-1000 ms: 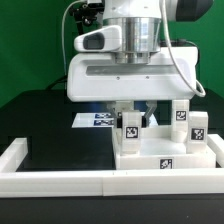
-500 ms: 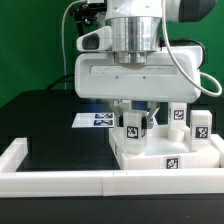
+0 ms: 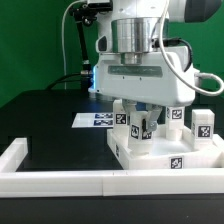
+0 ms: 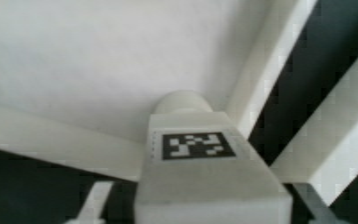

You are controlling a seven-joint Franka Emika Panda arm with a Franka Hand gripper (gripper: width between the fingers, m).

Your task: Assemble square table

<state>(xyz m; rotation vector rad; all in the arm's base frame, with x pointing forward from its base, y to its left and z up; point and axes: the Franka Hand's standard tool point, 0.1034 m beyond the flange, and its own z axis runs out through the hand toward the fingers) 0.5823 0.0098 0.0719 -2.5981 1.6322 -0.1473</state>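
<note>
A: What's the biggest thing on the bench?

B: The white rail (image 3: 60, 180), along the front edge of the black surface. Then the table top (image 3: 170, 158), a flat white slab lying just behind the rail, on the exterior view's right, w/ a tag on its front edge.

A: Legs?

B: Two stand upright at the slab's right corners (image 3: 202, 126). A third leg (image 3: 135, 127) stands upright at the near-left corner.

A: And your claw?

B: My claw (image 3: 136, 128) is clenched on that leg, fingers on both sides. Wrist view: leg's tag (image 4: 195, 146) faces the camera, slab beneath.

A: Anything else?

B: The marker board (image 3: 97, 120), flat on the surface, behind.
</note>
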